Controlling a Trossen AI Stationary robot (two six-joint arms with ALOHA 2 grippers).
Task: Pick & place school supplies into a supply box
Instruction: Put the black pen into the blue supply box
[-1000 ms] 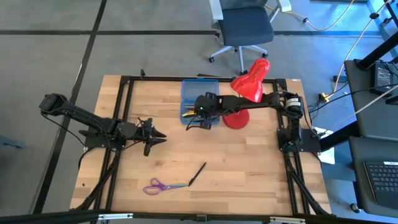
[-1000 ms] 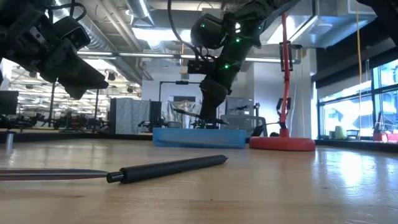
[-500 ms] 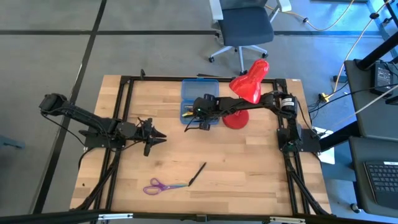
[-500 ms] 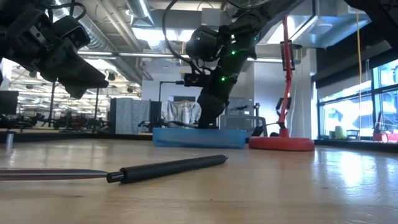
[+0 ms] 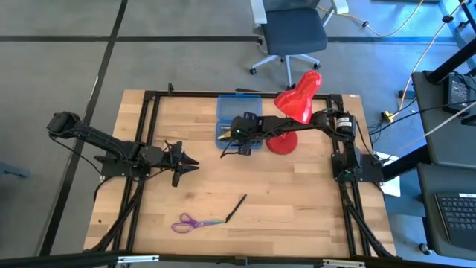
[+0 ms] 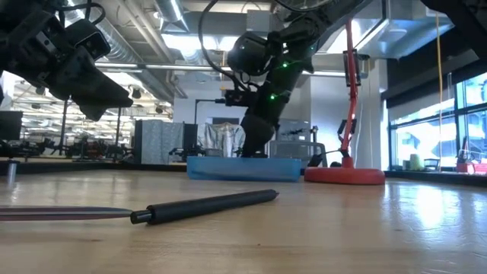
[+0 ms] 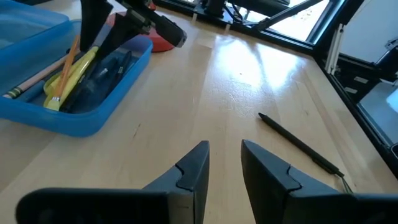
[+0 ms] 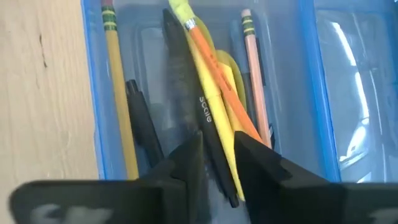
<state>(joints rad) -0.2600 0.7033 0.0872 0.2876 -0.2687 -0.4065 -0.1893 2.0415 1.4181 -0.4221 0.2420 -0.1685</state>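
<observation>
The setting is a robotics lab: a wooden table (image 5: pixel 282 186) in a black frame, an office chair (image 5: pixel 291 31) on grey floor, exposed ceiling ducts (image 6: pixel 152 46), equipment benches (image 5: pixel 454 112) beyond.

Since a second ago, the right arm's wrist has lowered slightly. Its gripper (image 5: pixel 239 149) now sits lower over the blue case (image 5: pixel 237 109), upper centre. Nothing else moved.

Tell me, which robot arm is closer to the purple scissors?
The left. The left gripper hangs over the table just beyond the scissors. The right gripper is farther off, over the blue box.
</observation>
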